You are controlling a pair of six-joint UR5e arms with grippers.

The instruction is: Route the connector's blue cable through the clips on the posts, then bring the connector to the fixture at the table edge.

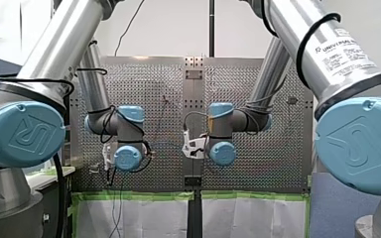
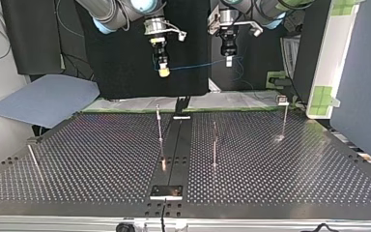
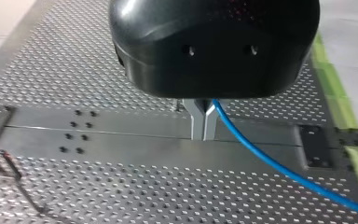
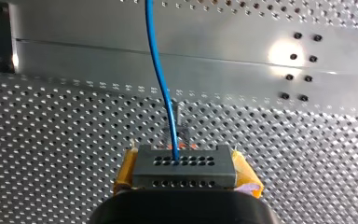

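Connector [image 4: 184, 169] in R hand [image 2: 163, 70]; cable [image 4: 160, 79] in L hand [image 3: 204, 127].

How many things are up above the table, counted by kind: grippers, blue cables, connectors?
2 grippers: my left gripper, my right gripper
1 blue cable
1 connector
Total: 4

Left gripper [image 3: 203, 134]: black housing, metal fingers pinched together on the blue cable [image 3: 270, 161]. The cable trailed aside over the perforated table [image 3: 98, 196]. Plain centre strip [image 3: 121, 135] lay beneath, and green tape [image 3: 328, 60] edged the table.
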